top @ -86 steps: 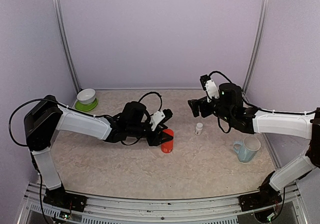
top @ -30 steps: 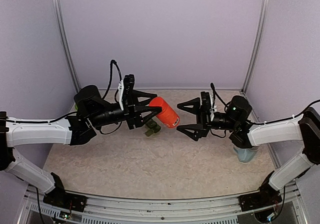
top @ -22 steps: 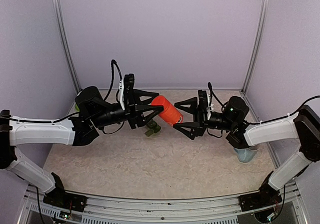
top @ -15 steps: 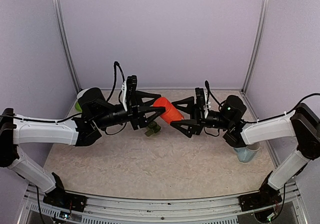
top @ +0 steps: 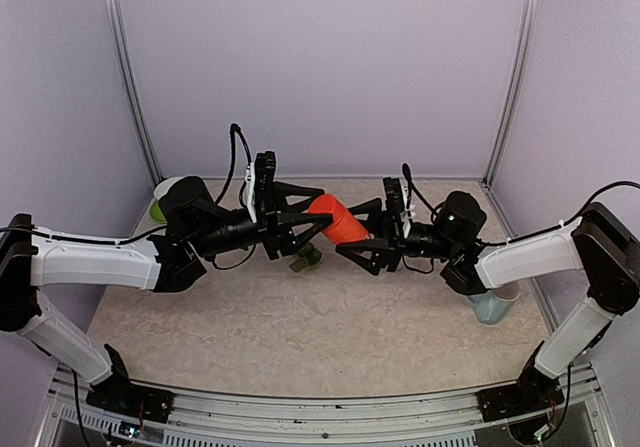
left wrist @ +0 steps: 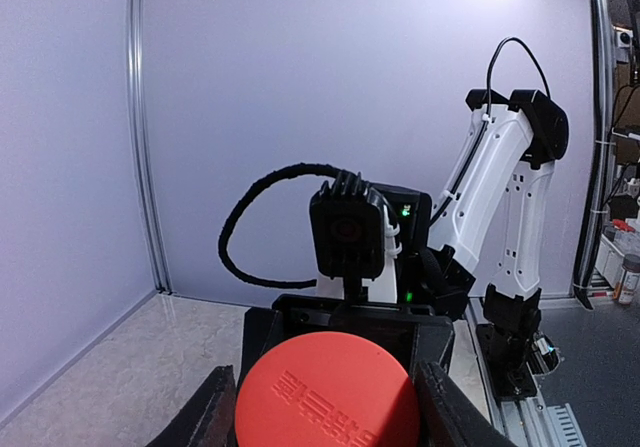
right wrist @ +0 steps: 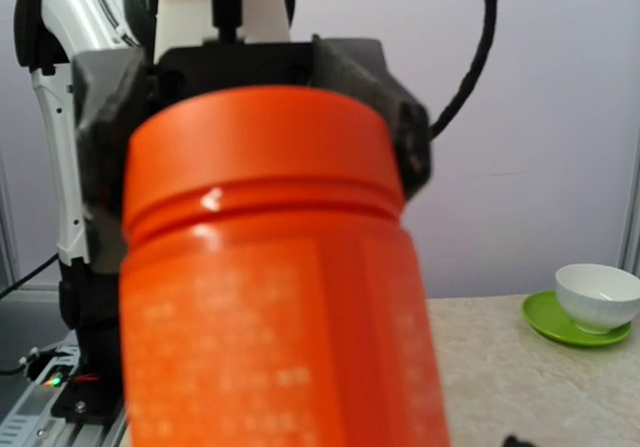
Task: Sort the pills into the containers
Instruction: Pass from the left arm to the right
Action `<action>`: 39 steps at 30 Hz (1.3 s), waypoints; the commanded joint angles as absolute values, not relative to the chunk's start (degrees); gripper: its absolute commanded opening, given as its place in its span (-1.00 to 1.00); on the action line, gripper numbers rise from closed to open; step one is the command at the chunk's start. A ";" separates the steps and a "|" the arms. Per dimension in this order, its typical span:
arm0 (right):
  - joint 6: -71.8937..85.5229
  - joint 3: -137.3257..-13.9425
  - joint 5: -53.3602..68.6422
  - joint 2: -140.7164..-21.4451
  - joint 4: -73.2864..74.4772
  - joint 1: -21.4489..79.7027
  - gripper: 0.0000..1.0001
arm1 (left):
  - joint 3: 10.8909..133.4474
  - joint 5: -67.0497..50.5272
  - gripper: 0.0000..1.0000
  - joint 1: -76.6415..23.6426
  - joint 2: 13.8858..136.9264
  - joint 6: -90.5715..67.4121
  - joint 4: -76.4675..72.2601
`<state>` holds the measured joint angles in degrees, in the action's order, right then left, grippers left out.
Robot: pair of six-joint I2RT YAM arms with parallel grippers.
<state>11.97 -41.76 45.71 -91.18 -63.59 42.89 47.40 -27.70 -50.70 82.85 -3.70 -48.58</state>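
The containers (top: 305, 259) lie on the tabletop (top: 330, 337) near its middle. In the top view they show as a short, dark green strip, far smaller than either claw. At this size their lids and marks cannot be made out. They sit just off toward 7 o'clock from an orange bottle (top: 338, 219) that hangs in the air above them, and nothing touches them.

The left claw (top: 325, 207) reaches in from 9 o'clock and is clamped on the bottle, one finger on each side. In its wrist view the round orange cap (left wrist: 327, 392), with raised lettering, fills the gap between the two dark fingers (left wrist: 205, 422).

The right claw (top: 352, 232) comes in from 3 o'clock, its fingers spread above and below the bottle's free end. Whether they press on it I cannot tell. In the right wrist view the bottle's body (right wrist: 270, 287) is blurred and fills most of the picture.

A white bowl (right wrist: 598, 295) on a green saucer (right wrist: 555, 319) stands at the tabletop's 10 o'clock corner. A pale blue mug (top: 490, 307) shows under the right arm at 4 o'clock.
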 commanded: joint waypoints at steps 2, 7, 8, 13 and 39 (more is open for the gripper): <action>13.57 -43.33 47.35 -92.32 -66.02 43.58 0.46 | 49.47 -28.21 -0.42 -51.15 83.45 -4.26 -52.06; 13.80 -43.59 47.96 -92.64 -66.13 43.65 0.12 | 49.42 -28.16 -0.42 -51.15 83.66 -4.29 -52.13; 13.73 -43.59 48.06 -92.65 -66.10 43.68 0.05 | 49.40 -28.14 -0.42 -51.15 83.67 -4.31 -52.13; 13.38 -43.55 47.47 -92.28 -65.42 43.68 -0.29 | 49.39 -27.52 -0.41 -51.15 83.72 -4.68 -52.31; 2.15 -42.77 15.07 -81.59 -46.11 45.68 -0.45 | 49.74 -7.83 0.69 -53.49 81.89 -12.76 -45.90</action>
<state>-0.08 -42.17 17.78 -84.99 -48.56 46.48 52.25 -7.38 -53.12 85.76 -16.40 -42.85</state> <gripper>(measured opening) 0.543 0.708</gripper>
